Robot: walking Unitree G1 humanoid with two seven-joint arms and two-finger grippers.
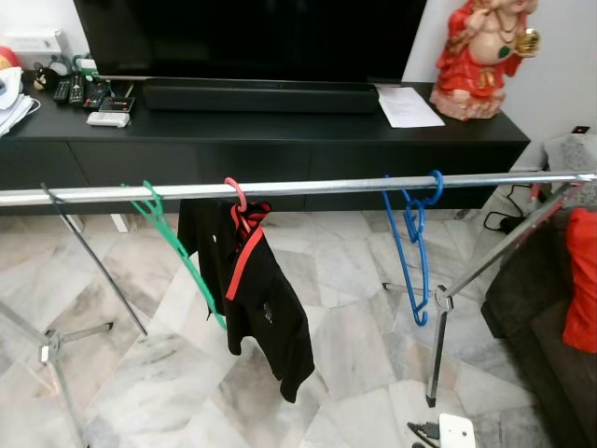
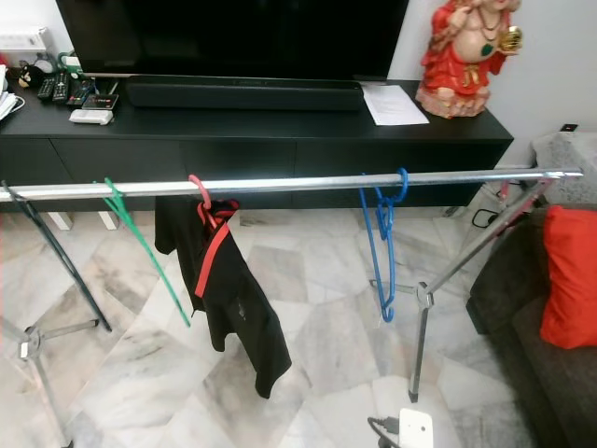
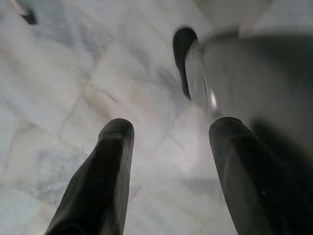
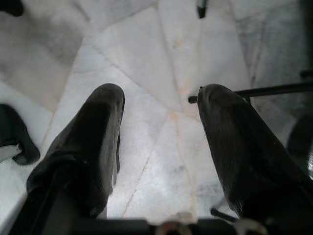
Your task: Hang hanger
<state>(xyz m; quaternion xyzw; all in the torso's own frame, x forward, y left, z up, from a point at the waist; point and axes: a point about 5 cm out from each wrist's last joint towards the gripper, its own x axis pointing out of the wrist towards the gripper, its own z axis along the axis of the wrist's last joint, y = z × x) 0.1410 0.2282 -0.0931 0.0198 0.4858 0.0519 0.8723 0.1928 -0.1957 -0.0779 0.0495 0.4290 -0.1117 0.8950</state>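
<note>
underfoot, marble floor (image 1: 354,355) beneath clothes rail (image 1: 308,186); left end effector (image 3: 168,142) and right end effector (image 4: 159,112) both released

a silver rail (image 1: 308,186) carries a green hanger (image 1: 173,245), a pink-red hanger (image 1: 236,194) under a black garment (image 1: 254,289) with a red stripe, and a blue hanger (image 1: 415,245). the floor (image 1: 345,345) is grey-veined white marble, the tv cabinet (image 1: 280,140) black, the figurine (image 1: 480,56) red, and the cushion (image 1: 583,280) red on a dark grey sofa (image 1: 532,336).
</note>
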